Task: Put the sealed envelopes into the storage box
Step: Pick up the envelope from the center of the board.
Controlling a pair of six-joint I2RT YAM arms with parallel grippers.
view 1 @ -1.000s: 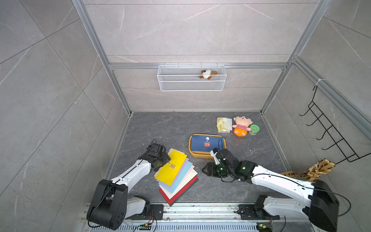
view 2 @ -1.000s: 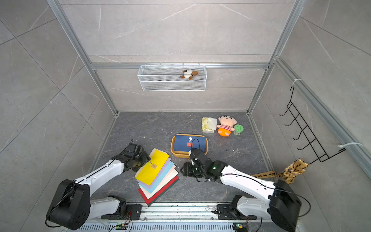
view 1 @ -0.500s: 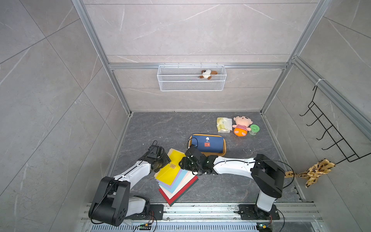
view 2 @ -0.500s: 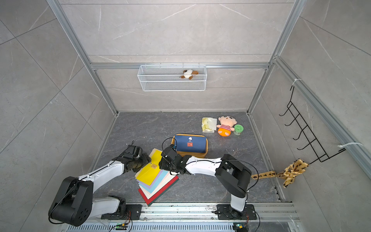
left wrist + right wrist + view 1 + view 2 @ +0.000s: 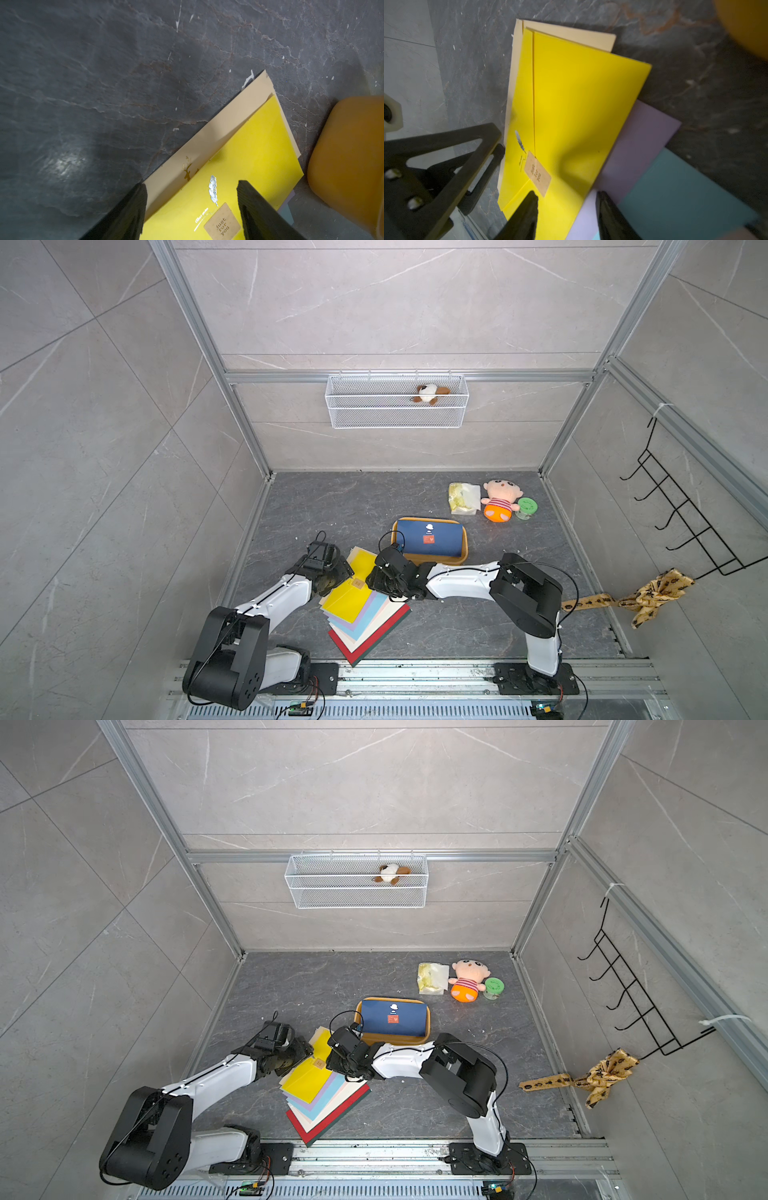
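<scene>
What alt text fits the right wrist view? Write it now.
Open right gripper poised over a yellow envelope topping a fanned stack on dark stone. A lilac envelope and a light blue envelope show beneath; the storage box blurs at the edge.

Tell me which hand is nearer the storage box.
Right. The right hand is over the envelope stack, close beside a corner of the storage box. The left hand is at the stack's opposite edge, farther from the box.
</scene>
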